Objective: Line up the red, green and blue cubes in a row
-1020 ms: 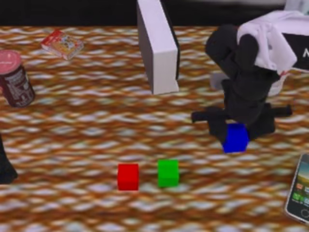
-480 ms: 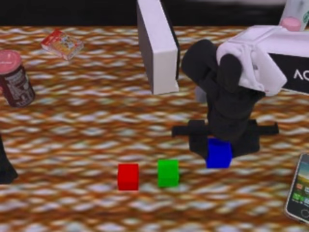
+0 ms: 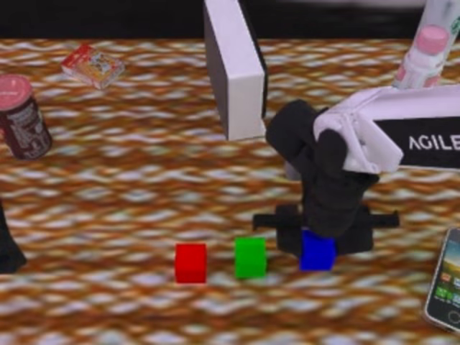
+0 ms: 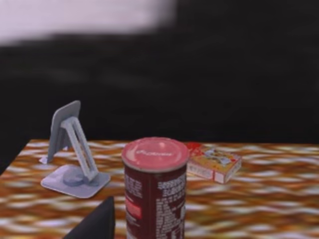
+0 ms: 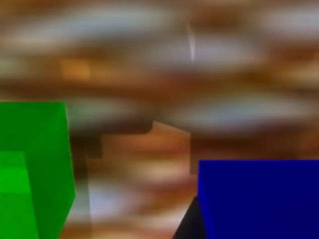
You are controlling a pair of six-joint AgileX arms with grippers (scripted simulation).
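The right gripper (image 3: pixel 317 253) is clamped on the blue cube (image 3: pixel 317 252), just right of the green cube (image 3: pixel 250 257) and red cube (image 3: pixel 190 262). The left arm (image 3: pixel 8 248) sits parked at the table's left edge.

Red cube (image 3: pixel 190 262) left, green cube (image 3: pixel 250 257) just right of it, blue cube (image 3: pixel 317 251) right again, in right tool (image 3: pixel 320 233). Can (image 3: pixel 23 116) far left; packet (image 3: pixel 92 65) behind; phone (image 3: pixel 447 282) right edge of counter (image 3: pixel 129 180).

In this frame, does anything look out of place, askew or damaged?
Nothing stands out. The red cube and green cube sit squarely in line, and the right tool holds the blue cube beside them.
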